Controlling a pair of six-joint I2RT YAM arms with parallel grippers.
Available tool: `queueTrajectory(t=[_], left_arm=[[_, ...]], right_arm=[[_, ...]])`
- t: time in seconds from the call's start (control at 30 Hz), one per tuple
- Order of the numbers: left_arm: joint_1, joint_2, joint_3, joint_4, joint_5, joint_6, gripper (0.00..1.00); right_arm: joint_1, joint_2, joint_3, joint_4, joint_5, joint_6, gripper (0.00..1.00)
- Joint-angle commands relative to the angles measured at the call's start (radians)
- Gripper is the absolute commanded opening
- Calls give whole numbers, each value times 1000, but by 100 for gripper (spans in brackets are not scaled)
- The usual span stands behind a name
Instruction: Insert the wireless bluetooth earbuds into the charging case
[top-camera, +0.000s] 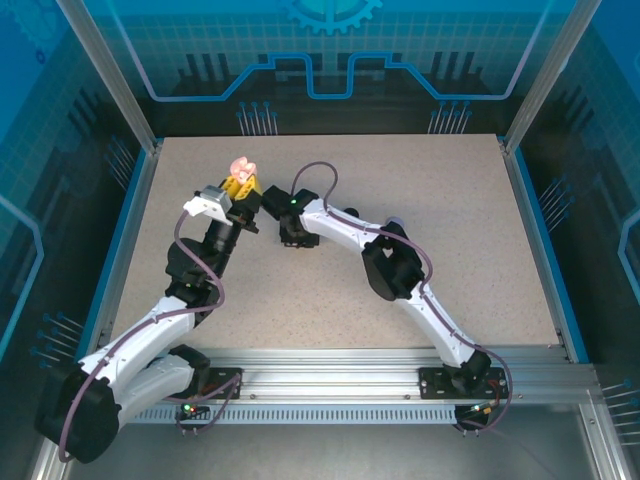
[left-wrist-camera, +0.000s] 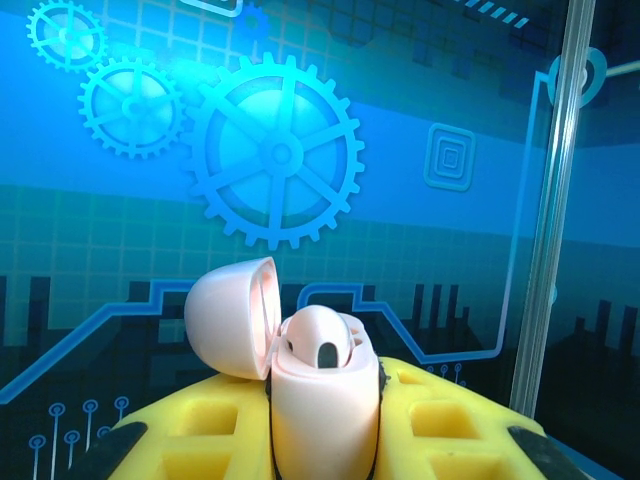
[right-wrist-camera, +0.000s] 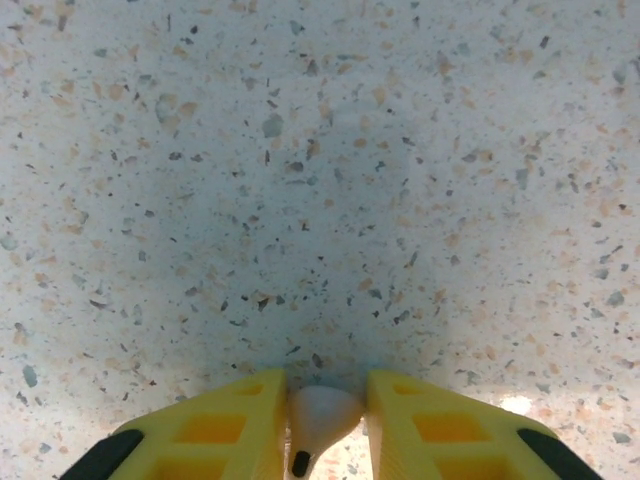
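My left gripper (left-wrist-camera: 325, 405) is shut on the pale pink charging case (left-wrist-camera: 325, 430), held upright above the table. Its lid (left-wrist-camera: 232, 315) hangs open to the left. One pale pink earbud (left-wrist-camera: 320, 342) sits in the case's well. From above, the case (top-camera: 243, 165) shows at the tip of the left gripper (top-camera: 240, 188), back left of centre. My right gripper (right-wrist-camera: 326, 382) points down at the table, its yellow fingers (right-wrist-camera: 235, 420) closing around a second pale pink earbud (right-wrist-camera: 322, 412) lying on the tabletop. The right gripper (top-camera: 295, 238) is just right of the left one.
The speckled tabletop (top-camera: 430, 200) stretches to the right and front. Metal frame posts (top-camera: 110, 75) and blue printed walls (top-camera: 330, 50) enclose the table. A post (left-wrist-camera: 548, 230) stands to the right of the case in the left wrist view.
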Motion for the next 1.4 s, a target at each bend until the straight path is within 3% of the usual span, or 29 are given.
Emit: queueTrajectory(t=[0.0, 0.3, 0.67, 1.13, 1.23, 1.37], left_arm=[[10, -2, -4, 7, 26, -32, 0], [11, -2, -2, -3, 52, -67, 0], [8, 5, -2, -21, 91, -111, 0], [9, 28, 7, -25, 109, -113, 0], [8, 37, 10, -19, 111, -118, 0], [8, 48, 12, -10, 113, -125, 0]], right_arm=[[-3, -55, -98, 1, 15, -48, 24], [-7, -306, -470, 157, 16, -104, 15], [7, -568, -808, 258, -6, -154, 15], [39, -624, -1013, 332, -34, -339, 15], [40, -615, -1007, 321, -35, -331, 19], [42, -613, -981, 295, -46, -279, 40]])
